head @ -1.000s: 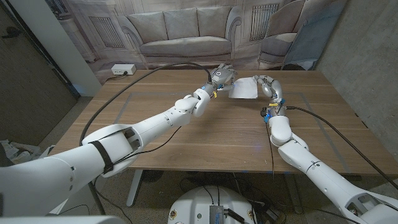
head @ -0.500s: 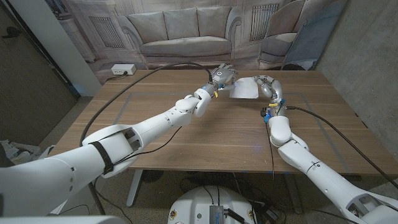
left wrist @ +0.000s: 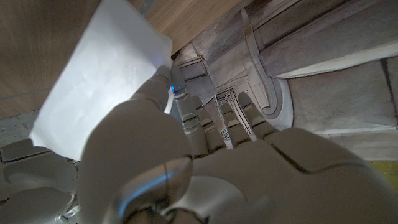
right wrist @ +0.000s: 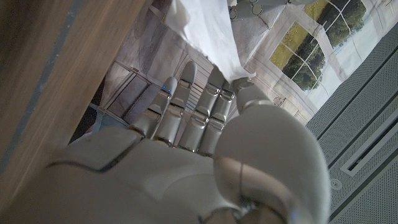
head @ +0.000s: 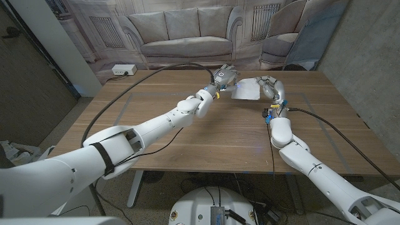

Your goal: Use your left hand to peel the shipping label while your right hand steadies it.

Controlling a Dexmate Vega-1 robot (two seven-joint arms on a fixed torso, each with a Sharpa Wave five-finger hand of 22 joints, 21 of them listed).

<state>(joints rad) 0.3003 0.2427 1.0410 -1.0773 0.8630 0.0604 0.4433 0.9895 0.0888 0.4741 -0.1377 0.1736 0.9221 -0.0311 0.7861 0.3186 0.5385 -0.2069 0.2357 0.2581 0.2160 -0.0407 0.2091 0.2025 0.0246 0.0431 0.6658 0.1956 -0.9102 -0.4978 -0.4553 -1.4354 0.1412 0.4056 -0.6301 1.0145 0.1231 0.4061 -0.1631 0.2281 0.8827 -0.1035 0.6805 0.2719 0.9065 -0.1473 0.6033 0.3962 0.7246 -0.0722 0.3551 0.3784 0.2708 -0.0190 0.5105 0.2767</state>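
The shipping label (head: pixel 245 90) is a white sheet held off the table at the far middle. My right hand (head: pixel 270 86) pinches its right edge; the right wrist view shows the label (right wrist: pixel 205 31) caught between thumb and fingers of that hand (right wrist: pixel 205 143). My left hand (head: pixel 223 77) is at the sheet's left edge. In the left wrist view my left hand (left wrist: pixel 186 162) has its thumb over the label (left wrist: pixel 99 74) and a fingertip at the label's corner, pinching the edge.
The wooden table (head: pixel 187 137) stretches toward me under both arms. A black cable (head: pixel 125 94) arcs over its left half, another cable (head: pixel 331 128) crosses the right. A white power strip (head: pixel 123 70) sits behind the far left corner.
My left hand has edged slightly toward the label, and the sheet has shifted a little to the right. The right hand stays put.
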